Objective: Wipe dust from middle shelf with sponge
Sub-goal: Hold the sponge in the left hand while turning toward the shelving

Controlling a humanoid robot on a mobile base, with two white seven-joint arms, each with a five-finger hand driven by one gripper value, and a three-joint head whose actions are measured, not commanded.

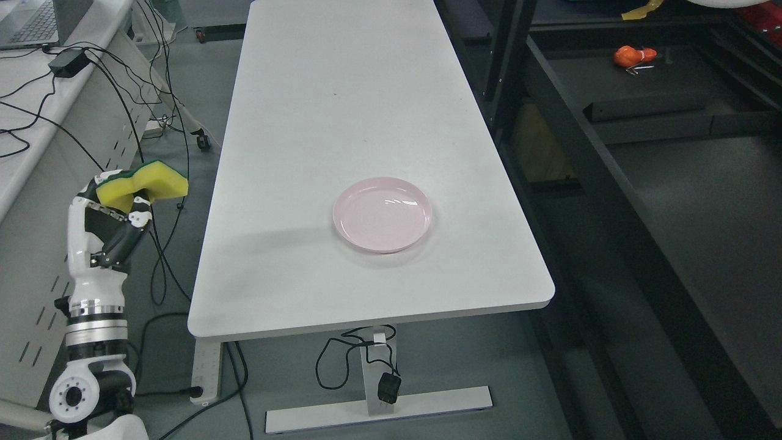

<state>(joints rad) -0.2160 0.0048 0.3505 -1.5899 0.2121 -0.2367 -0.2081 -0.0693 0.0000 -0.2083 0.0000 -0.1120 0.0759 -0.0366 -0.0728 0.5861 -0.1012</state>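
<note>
**Sponge held off the table's left side**

Right now your left hand (116, 214) has its fingers (139, 215) curled up around the yellow sponge (145, 183), pinching it from below; the sponge's green scouring layer (131, 171) faces up and back, and its far end sticks out past the fingertips toward the table. The hand stands upright on its white forearm (95, 305), which rises from the lower left corner. Your right arm does not show.

Just right of the fingers runs the long left edge of the white table (342, 110); the sponge hangs beside that edge, over the grey floor, not over the tabletop. Black cables (162, 256) trail down between the hand and the table.

Further right of the fingers, on the near half of the tabletop, sits a pink plate (383, 214); you can see it holds nothing. The table surface around the plate is bare, and its rounded near edge lies below and right of the hand.

Beyond the table's right edge, well away from the fingers, stands the dark shelf unit (641, 177) with black uprights. On an upper level at far right lies a small orange object (634, 56). Left of the hand is a white desk (36, 201), close beside the forearm.
</note>
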